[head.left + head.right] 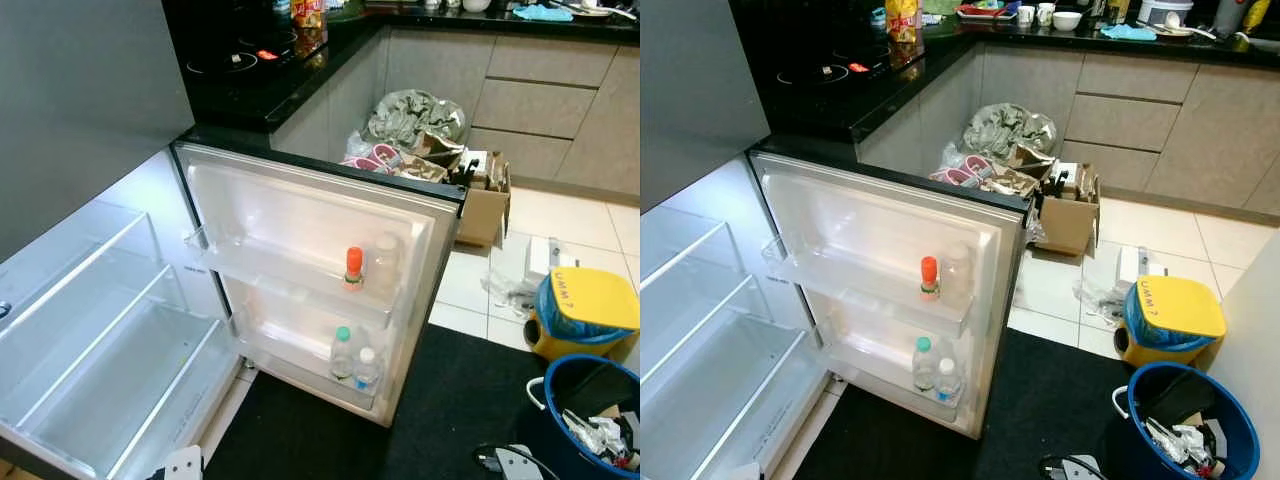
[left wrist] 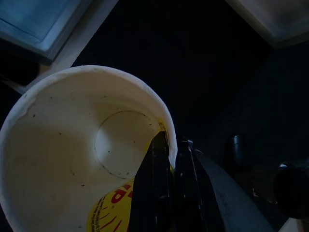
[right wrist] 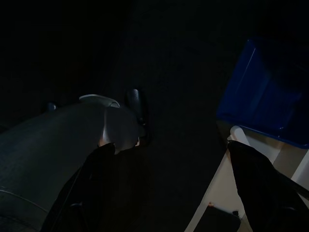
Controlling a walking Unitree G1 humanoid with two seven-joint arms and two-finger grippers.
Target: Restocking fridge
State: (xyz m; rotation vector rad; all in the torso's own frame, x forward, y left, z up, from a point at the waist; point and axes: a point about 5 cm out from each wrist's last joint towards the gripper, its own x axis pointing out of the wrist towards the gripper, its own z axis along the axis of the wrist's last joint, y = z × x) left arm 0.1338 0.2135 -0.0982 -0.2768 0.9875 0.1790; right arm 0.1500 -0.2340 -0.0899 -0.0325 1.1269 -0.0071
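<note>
The fridge [image 1: 90, 340] stands open, its glass shelves bare and lit. On the upper shelf of its door [image 1: 300, 260] stand an orange-capped bottle [image 1: 353, 268] and a clear bottle [image 1: 384, 262]. Two small water bottles [image 1: 342, 352] share the lower door shelf. In the left wrist view my left gripper [image 2: 174, 154] is shut on the rim of a white paper cup [image 2: 72, 159] with yellow and red print, held over the dark mat. In the dim right wrist view my right gripper [image 3: 178, 183] hangs open and holds nothing, next to a blue bucket [image 3: 260, 96].
A blue bucket [image 1: 585, 385] of rubbish and a yellow-lidded bin [image 1: 590, 300] stand at the right. Behind the door are a cardboard box [image 1: 485, 210] and stuffed bags [image 1: 415, 120]. A black mat [image 1: 450, 400] covers the floor in front. A black counter [image 1: 270, 80] runs behind.
</note>
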